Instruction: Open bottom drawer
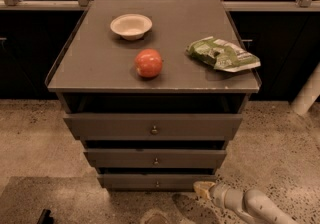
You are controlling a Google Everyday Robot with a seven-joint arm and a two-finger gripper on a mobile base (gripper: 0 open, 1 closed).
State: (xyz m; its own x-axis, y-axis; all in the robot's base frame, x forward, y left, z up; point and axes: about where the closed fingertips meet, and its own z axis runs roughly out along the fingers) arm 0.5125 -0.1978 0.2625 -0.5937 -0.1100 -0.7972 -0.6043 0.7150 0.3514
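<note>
The bottom drawer (157,181) is the lowest and narrowest of three dark grey drawer fronts, with a tiny round knob (157,184) at its centre. It stands shut, set back under the middle drawer (155,158) and the top drawer (153,126). My gripper (201,188) comes in low from the bottom right on a pale arm (250,205). Its yellowish tip sits just off the bottom drawer's right end, right of the knob and apart from it.
On the cabinet top (100,68) lie a white bowl (131,26), a red apple (148,63) and a green snack bag (222,54). Speckled floor (35,133) surrounds the cabinet. A white post (307,93) stands at the right. Dark cabinets run behind.
</note>
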